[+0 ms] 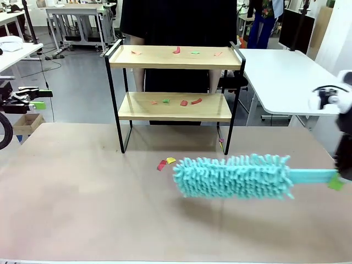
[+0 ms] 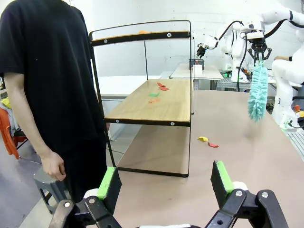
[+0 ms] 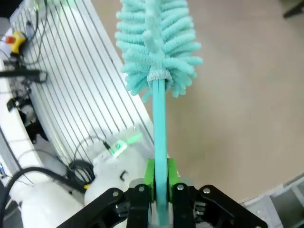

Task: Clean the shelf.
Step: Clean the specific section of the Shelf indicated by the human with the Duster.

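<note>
Finishes noted. The shelf (image 1: 165, 65): boards light wood, smooth, satin-matt; frame thin black metal, painted, slight sheen. The duster (image 1: 234, 176): head teal chenille-like cloth, shaggy, matt; its handle (image 1: 311, 176) smooth teal plastic. The tabletop (image 1: 82, 209): beige, smooth, matt. The scraps (image 1: 166, 163): thin, coloured, paper-like.

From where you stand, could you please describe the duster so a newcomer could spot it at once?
Start at the brown table and find the two-tier shelf standing on it. In front of it hangs the duster, its handle clamped in the right gripper. It is the only fluffy turquoise thing; the scraps beside it are tiny and flat.
</note>
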You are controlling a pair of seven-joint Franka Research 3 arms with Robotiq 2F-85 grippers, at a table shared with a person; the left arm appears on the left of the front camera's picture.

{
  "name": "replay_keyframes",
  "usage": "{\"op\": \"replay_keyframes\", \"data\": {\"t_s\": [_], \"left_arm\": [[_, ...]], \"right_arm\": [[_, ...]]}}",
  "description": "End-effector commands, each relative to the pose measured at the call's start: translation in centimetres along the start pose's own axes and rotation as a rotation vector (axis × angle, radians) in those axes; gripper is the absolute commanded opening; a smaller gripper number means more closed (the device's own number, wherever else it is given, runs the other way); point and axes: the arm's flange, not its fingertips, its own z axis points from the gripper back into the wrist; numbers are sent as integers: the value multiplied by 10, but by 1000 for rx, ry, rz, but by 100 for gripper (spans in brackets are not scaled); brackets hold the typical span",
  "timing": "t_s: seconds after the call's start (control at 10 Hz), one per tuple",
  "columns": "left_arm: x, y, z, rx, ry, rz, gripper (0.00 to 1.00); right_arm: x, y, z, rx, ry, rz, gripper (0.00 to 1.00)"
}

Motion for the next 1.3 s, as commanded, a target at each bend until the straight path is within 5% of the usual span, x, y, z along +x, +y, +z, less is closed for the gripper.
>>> {"op": "replay_keyframes", "data": {"t_s": [0.0, 0.4, 1.2], "left_arm": [[1, -1, -1, 1, 1, -3, 100], [1, -1, -1, 1, 1, -3, 100], [1, -1, -1, 1, 1, -3, 100]], "right_arm": [[-33, 20, -3, -35, 45, -21, 13], [-66, 31, 3, -54, 75, -88, 13], [-57, 29, 23, -49, 76, -68, 13]]}}
